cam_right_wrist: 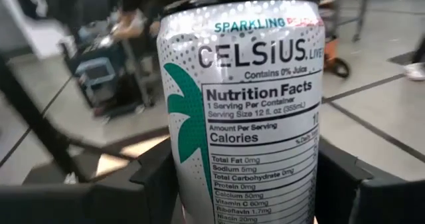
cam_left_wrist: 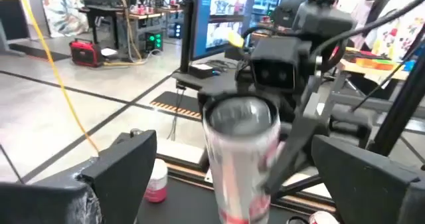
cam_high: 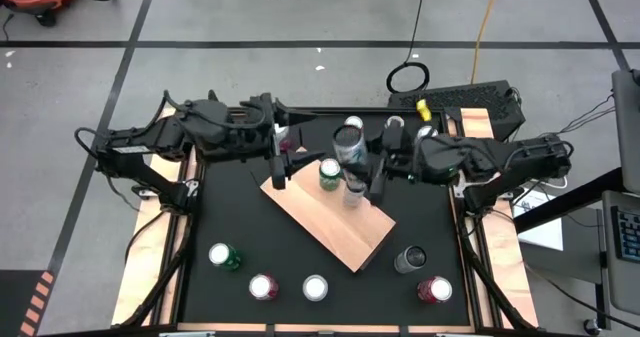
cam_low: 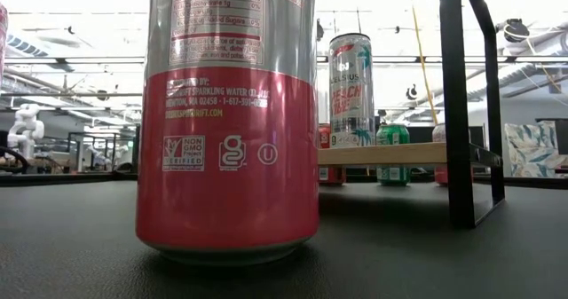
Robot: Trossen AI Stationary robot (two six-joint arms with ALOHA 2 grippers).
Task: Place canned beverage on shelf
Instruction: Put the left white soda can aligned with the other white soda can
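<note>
Silver tall can (cam_right_wrist: 242, 111) is in the air above the shelf (cam_high: 335, 222), clasped between the right gripper's (cam_high: 362, 177) fingers. Just beside it, the left gripper (cam_high: 283, 162) hangs spread wide with nothing in it.

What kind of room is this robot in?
Probably a robot lab or workshop: a bare concrete floor with dark tape lines, cables trailing across it, and desks with lit computer screens beyond the black table.

Black table (cam_high: 300, 252) bearing tan shelf (cam_high: 335, 227) below both grippers, green can (cam_high: 329, 174) and tall silver can (cam_high: 349, 142) on it, five cans nearer table front.
</note>
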